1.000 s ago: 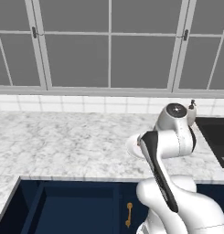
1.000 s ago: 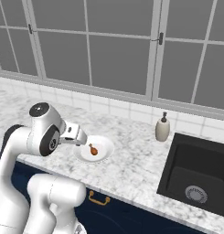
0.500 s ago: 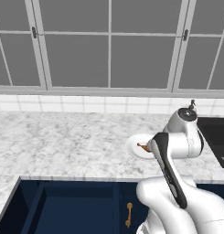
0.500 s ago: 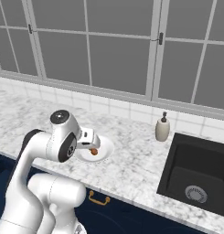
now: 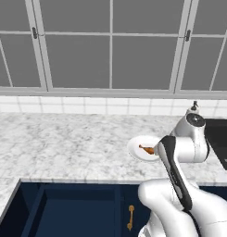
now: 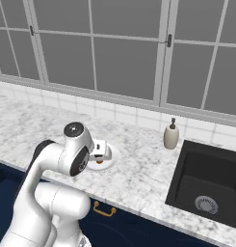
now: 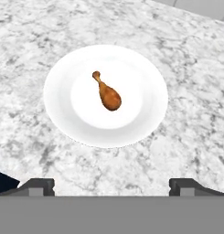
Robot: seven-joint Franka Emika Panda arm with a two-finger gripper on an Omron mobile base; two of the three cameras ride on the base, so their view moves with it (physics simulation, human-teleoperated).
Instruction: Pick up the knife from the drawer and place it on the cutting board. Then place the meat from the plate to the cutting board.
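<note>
**Meat on plate, gripper above and empty**

Meat point(image 7: 107, 93) lies near the middle of the plate point(image 7: 145, 123), bone end pointing away from the thick end, nothing touching it. In the left base view the drumstick point(image 5: 148, 149) shows on the plate's point(image 5: 135, 152) near side, partly behind the arm. Plate sits on the marble counter point(image 7: 191, 137), well back from the counter's front edge.

Gripper point(image 7: 111, 185) hangs above the plate, looking down on it; finger tips point(image 7: 38, 185) stand wide apart at the lower corners of the hand view, nothing between them. Jaws fully spread, empty.

Outward: drawer point(image 5: 64, 210) stands open below the counter edge, dark blue inside, a divider visible; no knife seen in the part that shows (the rest is cut off or behind the arm). Soap bottle point(image 6: 171, 135) and black sink point(image 6: 206, 185) lie to the right.

Progress, as a judgement: the meat step is barely begun, with the drumstick ungrasped on the plate. Whether the knife step is finished I cannot tell. Left to do: descend, close on the meat, carry it to the board.

Change from a second ago: the arm has shifted slightly, bringing the hand more squarely over the plate; the plate and drumstick have not shifted. Jaws were already wide then.
</note>
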